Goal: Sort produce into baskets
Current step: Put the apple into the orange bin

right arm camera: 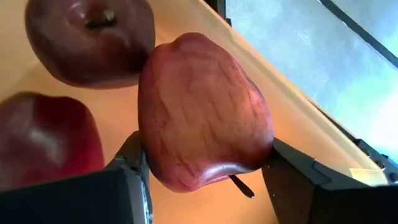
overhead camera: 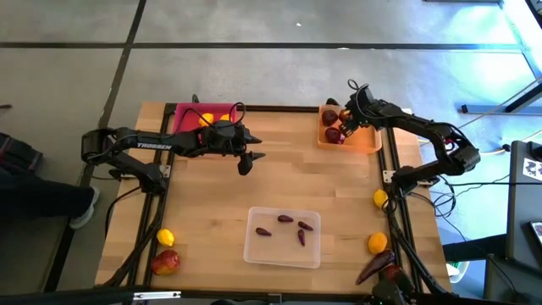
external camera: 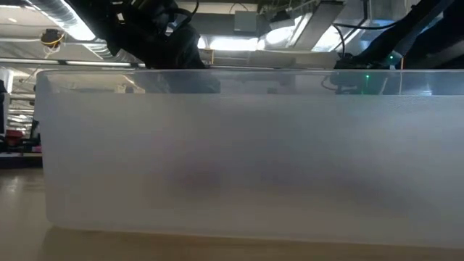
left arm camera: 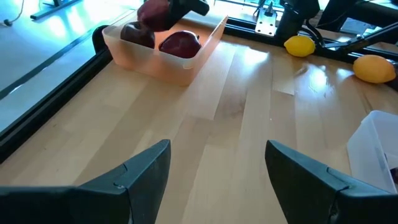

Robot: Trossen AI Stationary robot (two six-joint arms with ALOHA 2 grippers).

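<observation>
My right gripper [overhead camera: 346, 120] is over the orange basket [overhead camera: 366, 141] at the far right, shut on a dark red apple [right arm camera: 202, 109]. Two more dark red apples [right arm camera: 87, 37] [right arm camera: 43, 143] lie on the basket's floor under it. My left gripper [left arm camera: 217, 177] hangs open above the bare table near the pink basket [overhead camera: 183, 113], which holds yellow fruits [overhead camera: 207, 119]. The clear basket [overhead camera: 254, 247] at the near middle holds several small purple pods [overhead camera: 284, 219]. Its frosted wall [external camera: 239, 152] fills the low view. My right gripper pinches the apple between its two fingers [right arm camera: 132, 163], one on each of two opposite sides [right arm camera: 152, 149]. The fingers slant down from above. The apple [left arm camera: 155, 14] is clear of the basket and of the apples in it, its stem [right arm camera: 240, 185] toward the wrist.
Loose lemons lie on the table at the near left [overhead camera: 166, 238] and along the right edge [overhead camera: 380, 198] [overhead camera: 377, 243]. A red-yellow apple [overhead camera: 166, 263] lies at the near left corner and a long purple pod [overhead camera: 373, 268] at the near right. Bare wood lies between the baskets.
</observation>
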